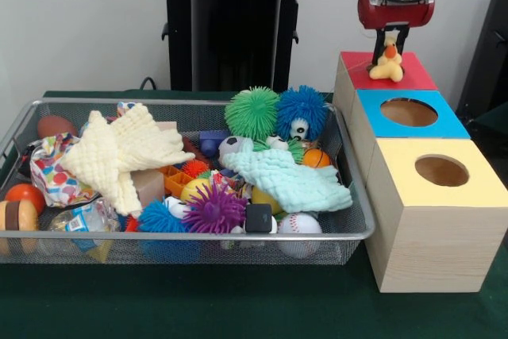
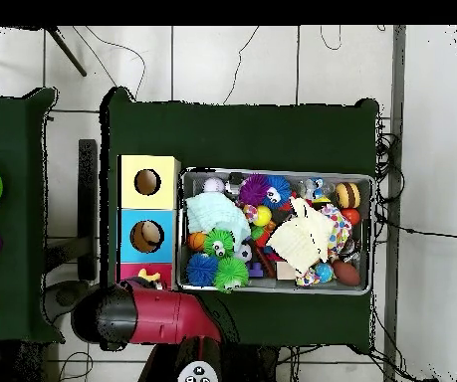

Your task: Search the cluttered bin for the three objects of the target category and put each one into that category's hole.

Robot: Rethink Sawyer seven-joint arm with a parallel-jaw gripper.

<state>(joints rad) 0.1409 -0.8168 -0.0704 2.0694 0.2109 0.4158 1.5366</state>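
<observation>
Hanging over the red box [image 1: 386, 71] at the far end of the row of three, my gripper [image 1: 390, 44] was clenched on a small yellow duck toy [image 1: 387, 65], pinching it at the head while its body dangled just above the red lid. The duck looked light and rubbery (likely squashy and a little slick), so I judged the narrow neck the safest hold, since its rounder body could squirt free. The blue box [image 1: 409, 114] and yellow box [image 1: 439, 172] sat nearer, holes open. Left of the boxes, the wire bin [image 1: 190, 235] held spiky balls, cloths and a baseball [image 1: 299, 225].
</observation>
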